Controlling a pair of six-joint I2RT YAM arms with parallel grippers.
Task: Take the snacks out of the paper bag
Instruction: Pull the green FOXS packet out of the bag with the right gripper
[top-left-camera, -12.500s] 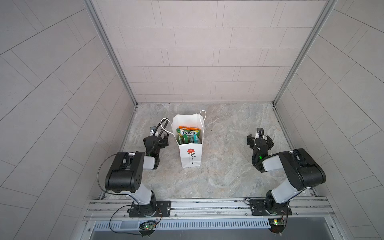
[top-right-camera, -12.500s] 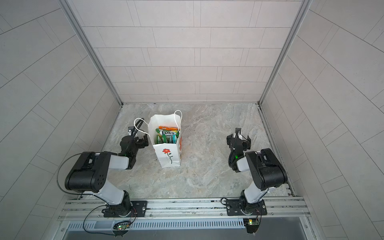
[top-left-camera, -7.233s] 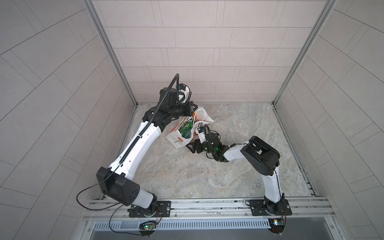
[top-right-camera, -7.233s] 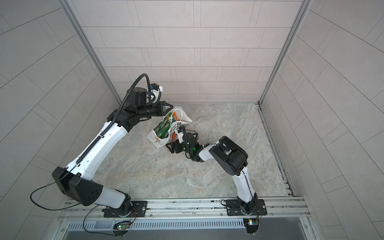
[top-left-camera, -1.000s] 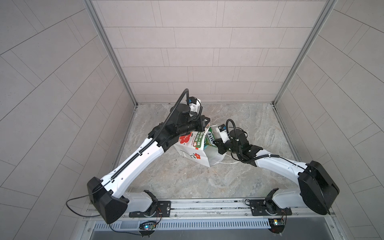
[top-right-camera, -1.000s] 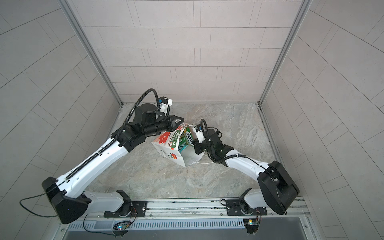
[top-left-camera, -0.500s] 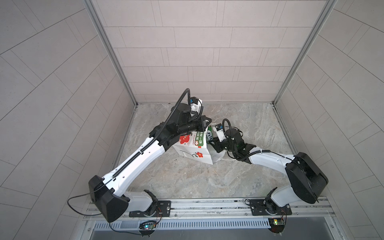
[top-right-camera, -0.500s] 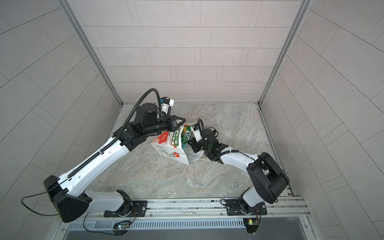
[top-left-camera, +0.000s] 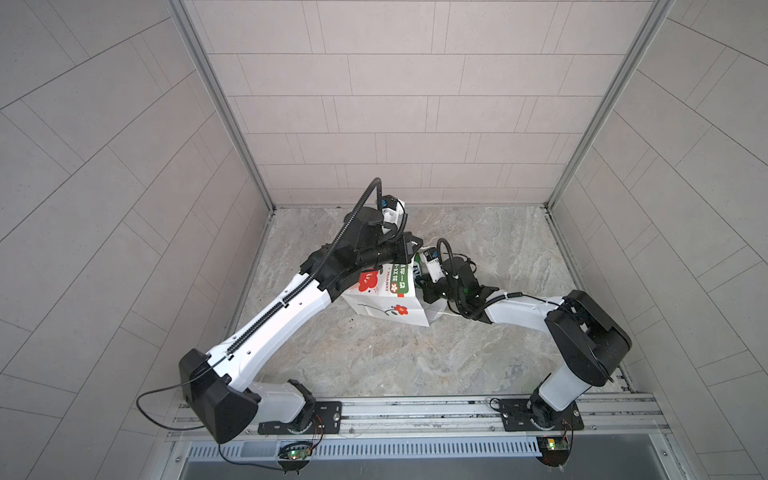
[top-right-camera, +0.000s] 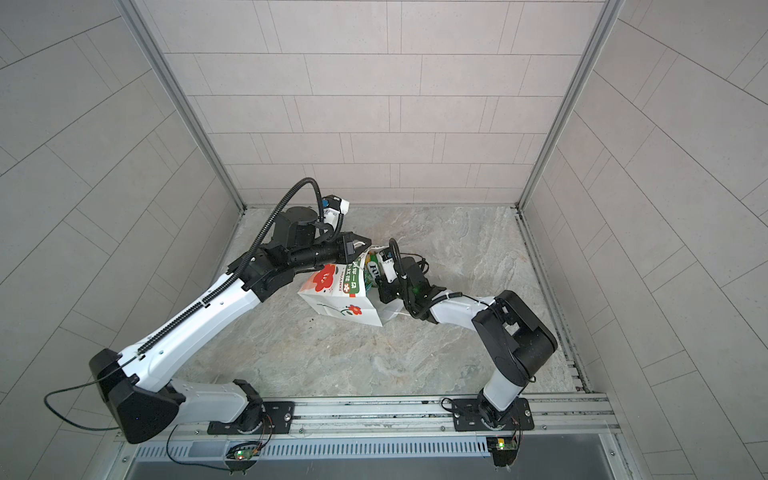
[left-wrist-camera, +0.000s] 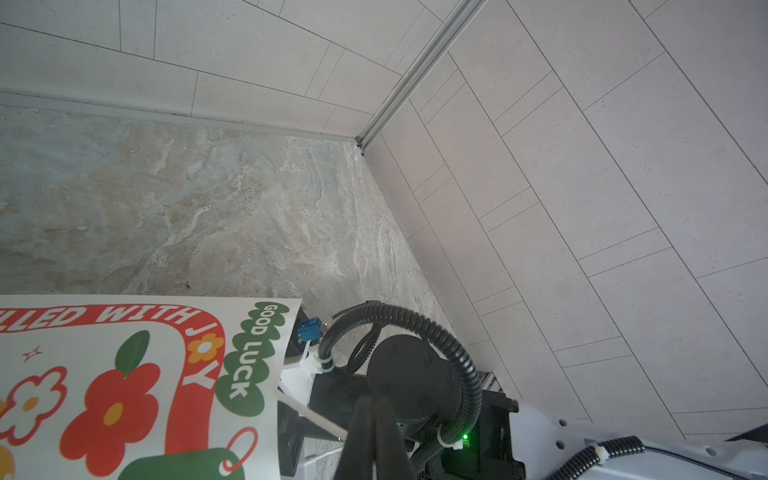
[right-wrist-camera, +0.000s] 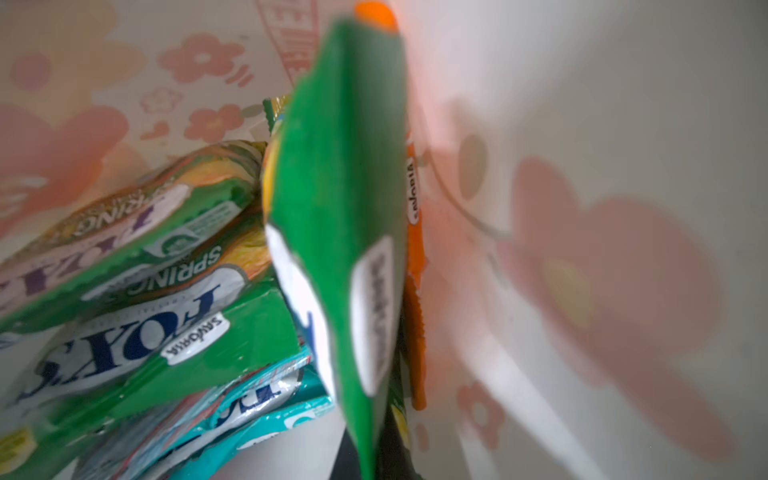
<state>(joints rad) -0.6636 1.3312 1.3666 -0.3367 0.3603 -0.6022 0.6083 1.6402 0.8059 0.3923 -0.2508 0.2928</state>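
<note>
Packet (right-wrist-camera: 340, 208) pinched in bag (top-left-camera: 386, 309)
Left hand (top-left-camera: 409, 250) held the bag, right hand (top-left-camera: 424, 286) the packet (glossy, so it could slip).

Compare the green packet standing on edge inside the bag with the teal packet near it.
Colour: the green packet is green with white labels; the teal packet is teal.
Pose: the green packet stands on edge, apparently pinched by the right gripper; the teal packet lies flat among other packets, not gripped.
Both are glossy and inside the paper bag.
</note>
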